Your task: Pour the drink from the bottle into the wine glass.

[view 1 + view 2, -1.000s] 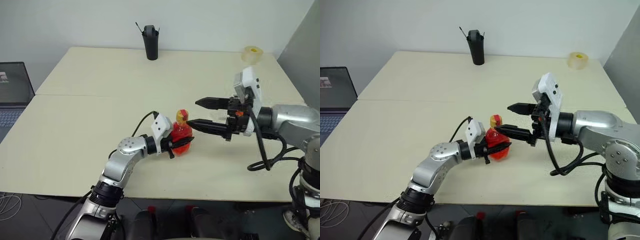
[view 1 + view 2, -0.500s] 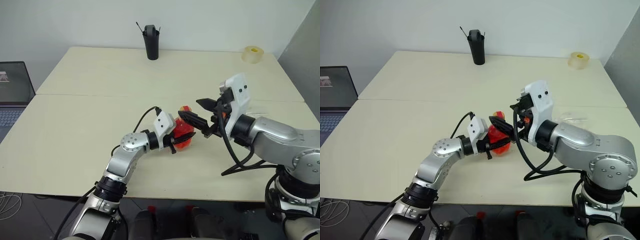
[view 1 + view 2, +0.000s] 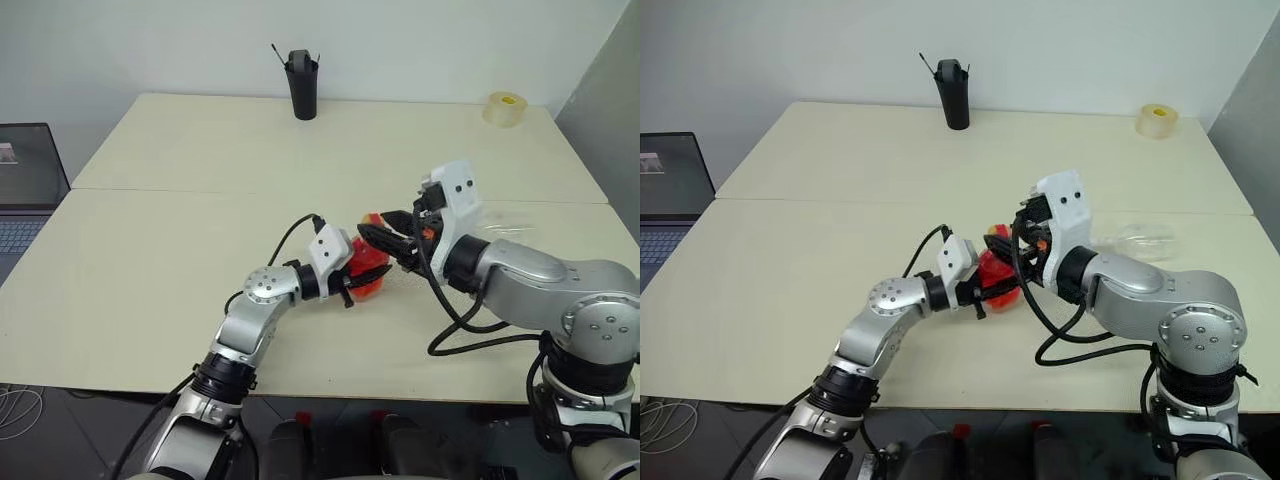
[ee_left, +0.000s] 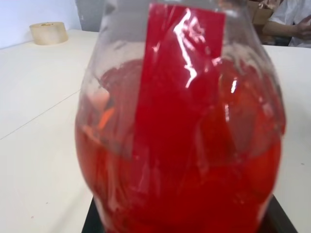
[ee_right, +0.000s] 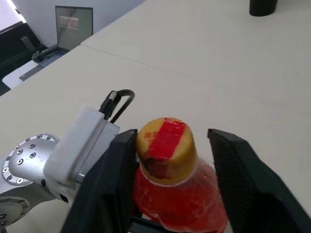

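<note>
Right wrist view: your right pincer [image 5: 172, 160] straddled bottle [image 5: 177, 194] cap [image 5: 165, 145], one finger touching, other clear. Left pincer [image 3: 352, 285] clamped bottle body, upright above bench [image 3: 150, 250], mid-front. Wine glass [image 3: 1140, 240] lay beside right arm.

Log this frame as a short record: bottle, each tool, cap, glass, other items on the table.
bottle: upright bottle of red drink, gripped at the body by the left tool
right tool: right tool around the cap, one finger touching, the other apart
cap: cap on
wine glass: wine glass lying on the table, empty
other: black cup, tape roll, laptop
</note>
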Controlling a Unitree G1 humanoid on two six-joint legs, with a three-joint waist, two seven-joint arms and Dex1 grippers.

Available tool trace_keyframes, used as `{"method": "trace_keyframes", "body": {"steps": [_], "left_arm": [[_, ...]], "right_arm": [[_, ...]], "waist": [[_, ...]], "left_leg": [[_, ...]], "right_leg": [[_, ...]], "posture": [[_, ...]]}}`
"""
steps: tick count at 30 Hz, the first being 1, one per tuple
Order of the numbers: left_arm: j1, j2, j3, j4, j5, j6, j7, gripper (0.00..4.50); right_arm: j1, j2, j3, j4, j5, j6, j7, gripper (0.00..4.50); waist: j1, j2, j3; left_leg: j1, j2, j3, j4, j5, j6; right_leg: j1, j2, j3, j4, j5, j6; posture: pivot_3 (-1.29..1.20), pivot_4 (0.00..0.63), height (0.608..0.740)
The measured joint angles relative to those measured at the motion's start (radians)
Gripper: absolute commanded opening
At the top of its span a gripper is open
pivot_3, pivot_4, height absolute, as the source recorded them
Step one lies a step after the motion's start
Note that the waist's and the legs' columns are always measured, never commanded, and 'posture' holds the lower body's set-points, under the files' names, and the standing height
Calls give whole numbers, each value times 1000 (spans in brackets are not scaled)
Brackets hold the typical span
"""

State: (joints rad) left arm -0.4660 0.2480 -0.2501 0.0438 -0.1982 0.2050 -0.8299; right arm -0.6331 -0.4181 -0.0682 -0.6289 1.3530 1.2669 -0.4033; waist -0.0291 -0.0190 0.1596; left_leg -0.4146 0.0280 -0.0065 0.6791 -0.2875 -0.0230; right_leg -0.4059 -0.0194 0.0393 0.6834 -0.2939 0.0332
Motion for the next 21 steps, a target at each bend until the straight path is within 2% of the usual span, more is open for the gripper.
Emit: {"method": "trace_keyframes", "body": {"steps": [1, 5, 7, 9, 10, 11, 12, 13, 17, 21], "left_arm": [[0, 0, 0, 0, 1, 0, 0, 1266], [0, 0, 0, 0, 1, 1, 1, 1262], [0, -2, 0, -1, 1, 1, 6, 1258], [0, 0, -2, -14, 0, -5, -8, 1241], [2, 1, -10, -30, -1, -18, -24, 1240], [2, 3, -19, -41, -1, -22, -34, 1240], [2, 5, -28, -48, 0, -32, -46, 1240], [2, 5, -30, -47, 0, -38, -52, 1240], [1, 8, -29, -14, 5, -33, -54, 1212], [-1, 2, -29, -1, 7, -28, -55, 1210]], "right_arm": [[-3, -7, 4, 2, 3, -2, 0, 1259], [-8, -32, 15, 12, 3, -17, 19, 1262], [-26, -77, 27, 32, -20, -27, 121, 1262], [-28, -162, 23, 61, -52, -53, 329, 1262], [-25, -231, 22, 73, -89, -81, 501, 1262], [-24, -270, 32, 82, -117, -102, 606, 1262], [-29, -329, 66, 115, -196, -163, 786, 1262], [-41, -355, 100, 155, -256, -210, 905, 1262], [-166, -364, 292, 411, -532, -436, 1337, 1261], [-229, -333, 345, 537, -661, -536, 1537, 1261]], "waist": [[0, 0, 0], [0, 0, 0], [0, 0, 0], [1, 0, 0], [4, 1, 1], [6, 1, 1], [6, 1, 0], [5, 1, 0], [-8, 2, 1], [0, 2, 1]], "left_leg": [[0, 0, 0, 0, 0, 0], [0, 0, 0, 0, 0, 0], [0, 0, 0, 0, 0, 0], [-1, -1, -1, 0, 0, 0], [-1, -1, -2, 0, 0, 0], [-1, -1, -2, 0, 0, 0], [0, -2, -1, 0, 0, 0], [0, -2, -1, 0, 0, 1], [6, -1, 5, -1, 0, 1], [4, 2, 4, -2, 0, 1]], "right_leg": [[0, 0, 0, 0, 0, 0], [0, 0, 0, 0, 0, 0], [0, 0, -1, -1, 0, 0], [0, 0, -1, -2, 0, 0], [0, 0, -2, -3, 0, 0], [0, 0, -2, -3, 0, 0], [1, 0, -2, -3, 0, 0], [1, 0, -3, -3, 0, 0], [1, 4, 1, -1, 1, 0], [0, 3, 0, -2, 1, -1]], "posture": [[0, 150, 740], [0, 150, 740], [0, 150, 740], [0, 150, 740], [0, 150, 740], [0, 150, 740], [0, 150, 740], [0, 150, 740], [0, 150, 740], [0, 150, 740]]}}
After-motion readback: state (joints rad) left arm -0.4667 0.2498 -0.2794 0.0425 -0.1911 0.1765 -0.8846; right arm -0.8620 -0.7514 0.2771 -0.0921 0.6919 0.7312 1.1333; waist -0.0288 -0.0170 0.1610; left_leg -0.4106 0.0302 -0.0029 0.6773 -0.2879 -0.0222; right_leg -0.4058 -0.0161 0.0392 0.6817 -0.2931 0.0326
